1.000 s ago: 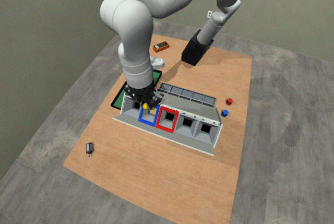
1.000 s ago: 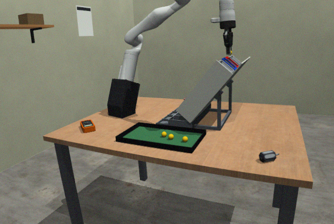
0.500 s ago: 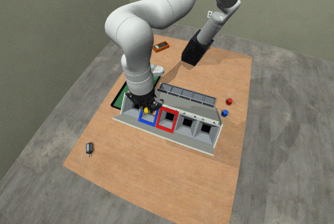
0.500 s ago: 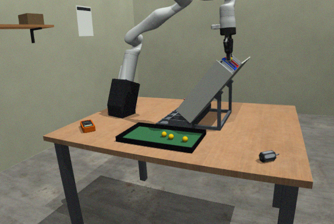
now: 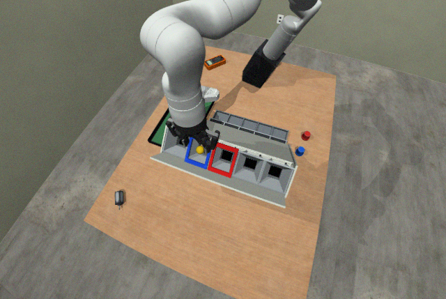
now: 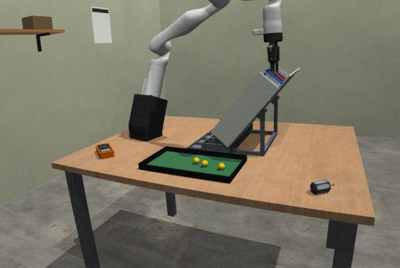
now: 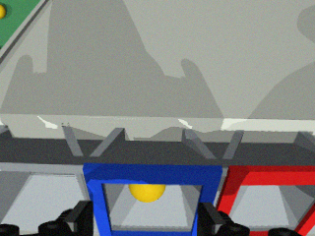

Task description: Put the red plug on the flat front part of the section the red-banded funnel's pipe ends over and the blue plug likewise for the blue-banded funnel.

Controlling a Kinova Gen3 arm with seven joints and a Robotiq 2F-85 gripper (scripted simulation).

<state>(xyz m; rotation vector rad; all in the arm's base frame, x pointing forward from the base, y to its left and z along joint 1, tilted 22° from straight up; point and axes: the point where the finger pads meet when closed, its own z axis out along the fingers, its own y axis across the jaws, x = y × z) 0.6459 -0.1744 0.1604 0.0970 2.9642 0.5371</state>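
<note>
An orange meter [image 6: 105, 150] sits on the table [image 6: 290, 193] at nine o'clock. A small grey motor [image 6: 320, 187] lies at four o'clock. A brown box [image 6: 37, 22] rests on a wall shelf [image 6: 19, 31].
</note>
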